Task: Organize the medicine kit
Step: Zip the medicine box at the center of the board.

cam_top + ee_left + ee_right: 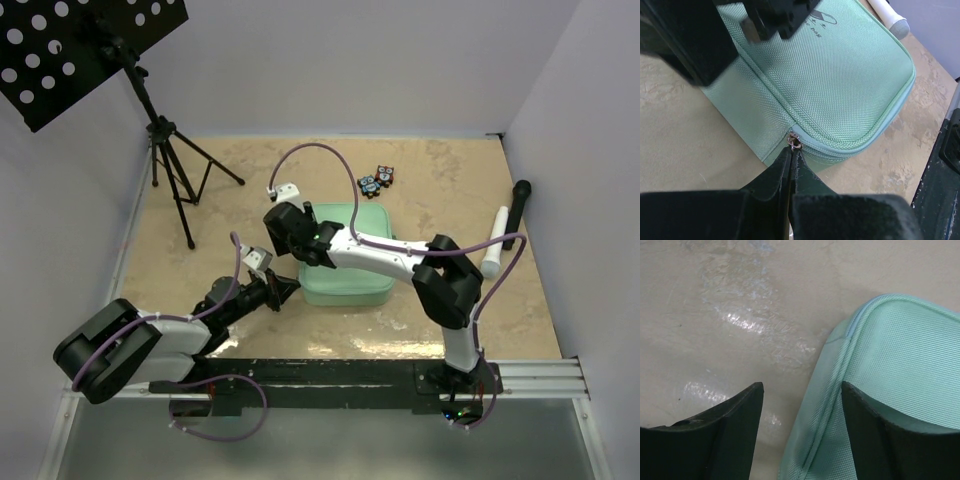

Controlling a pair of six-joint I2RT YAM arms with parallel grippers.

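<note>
Where woven medicine kit rounds, left pincer seemingly pinches zip-pull.

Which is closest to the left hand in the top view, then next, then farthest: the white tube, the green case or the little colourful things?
1. Green case, right at the left hand, which pinches its zip.
2. Colourful things, behind the case.
3. White tube, far right.
</note>
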